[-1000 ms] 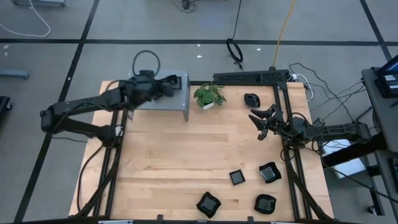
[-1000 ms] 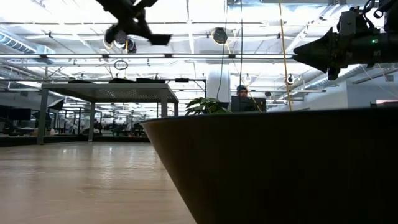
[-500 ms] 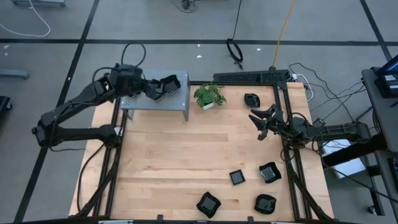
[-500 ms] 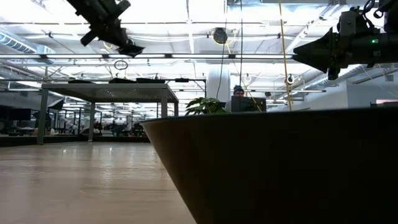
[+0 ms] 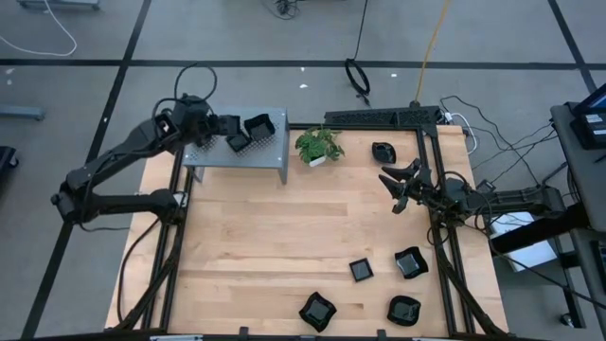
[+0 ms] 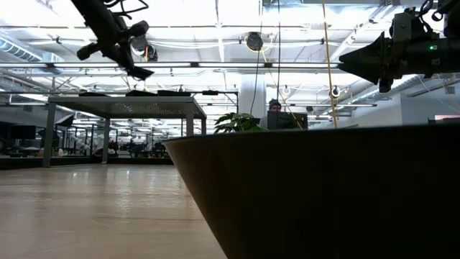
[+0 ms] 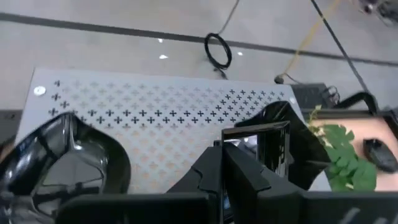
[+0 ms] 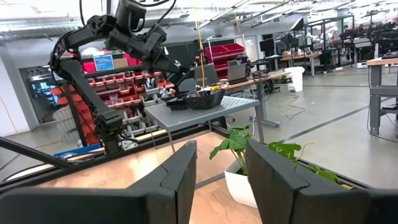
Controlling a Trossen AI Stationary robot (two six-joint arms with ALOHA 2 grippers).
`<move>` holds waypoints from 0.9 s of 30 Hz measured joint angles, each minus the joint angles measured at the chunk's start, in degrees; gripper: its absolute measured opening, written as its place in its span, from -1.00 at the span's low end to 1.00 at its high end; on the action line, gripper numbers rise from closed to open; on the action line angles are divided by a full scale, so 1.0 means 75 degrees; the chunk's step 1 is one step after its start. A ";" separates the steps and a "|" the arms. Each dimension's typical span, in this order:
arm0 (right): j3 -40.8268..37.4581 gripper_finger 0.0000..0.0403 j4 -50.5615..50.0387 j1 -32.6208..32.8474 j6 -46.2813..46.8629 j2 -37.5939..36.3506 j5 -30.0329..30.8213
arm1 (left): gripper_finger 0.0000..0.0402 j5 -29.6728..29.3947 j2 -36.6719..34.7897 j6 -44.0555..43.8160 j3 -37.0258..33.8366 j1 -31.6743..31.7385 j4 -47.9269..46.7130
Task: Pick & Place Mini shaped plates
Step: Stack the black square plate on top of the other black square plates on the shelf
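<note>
My left gripper (image 5: 243, 135) hangs over the grey perforated stand (image 5: 227, 163) at the table's far left, shut on a square black mini plate (image 5: 259, 124). From across the table this plate (image 8: 206, 98) looks level and close over the stand's top; whether it touches, I cannot tell. A wavy-edged plate (image 7: 62, 162) rests on the stand beside it. Several more plates lie on the wood: one at the far right (image 5: 383, 151), the others near the front right (image 5: 361, 270) (image 5: 410, 262). My right gripper (image 5: 398, 185) waits open above the table's right side. My left gripper pinches the square plate's near rim (image 7: 255, 132) between its two shut fingers (image 7: 214, 171). The fingers come from the table's left, slanting down. The plate sticks out beyond the fingertips over the stand's right part.
A small green potted plant (image 5: 319, 146) stands just right of the stand. Two more plates (image 5: 318, 311) (image 5: 403, 310) lie at the front edge; one fills the low view's foreground (image 6: 323, 194). Bare wood spreads across the table's middle and left.
My left gripper has swung a little toward the table's left over the stand and tipped its fingers downward, staying shut. The square plate has come down with it, closer to the stand's top.
</note>
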 joint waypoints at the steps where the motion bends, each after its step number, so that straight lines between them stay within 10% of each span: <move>1: 0.0000 -0.38 0.0000 -0.0001 0.0000 0.0000 0.0001 | -0.92 -0.0177 0.0000 -0.0192 0.0000 -0.0103 -0.0027; 16: 0.0000 -0.38 0.0000 0.0001 0.0000 0.0000 0.0001 | -0.94 -0.3239 0.0637 -0.4558 0.0000 -0.2243 -0.0801; 27: 0.0000 -0.38 0.0000 0.0001 0.0000 0.0000 0.0001 | -0.89 -0.3802 0.1417 -0.7241 0.0000 -0.2798 -0.1203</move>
